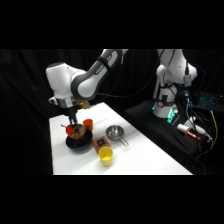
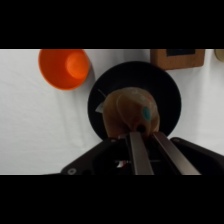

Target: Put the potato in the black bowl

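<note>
The potato [image 2: 127, 110], a rounded brownish-orange lump, hangs at the tips of my gripper [image 2: 142, 132], directly over the middle of the black bowl [image 2: 170, 92]. The two fingers [image 2: 136, 152] rise from the bottom edge and close on the potato's near side. From the side, my gripper [image 1: 75, 128] reaches down from the arm at the table's left part, with the potato [image 1: 77, 131] just above the black bowl [image 1: 80, 145]. The potato is clear of the bowl's floor.
An orange cup [image 2: 64, 67] stands close beside the bowl, seen behind it in the side view [image 1: 88, 123]. A flat orange-brown box [image 1: 101, 143], a silver metal pan [image 1: 115, 132] and a yellow cup [image 1: 105, 156] stand to the bowl's right. The arm's base [image 1: 167, 85] is at upper right.
</note>
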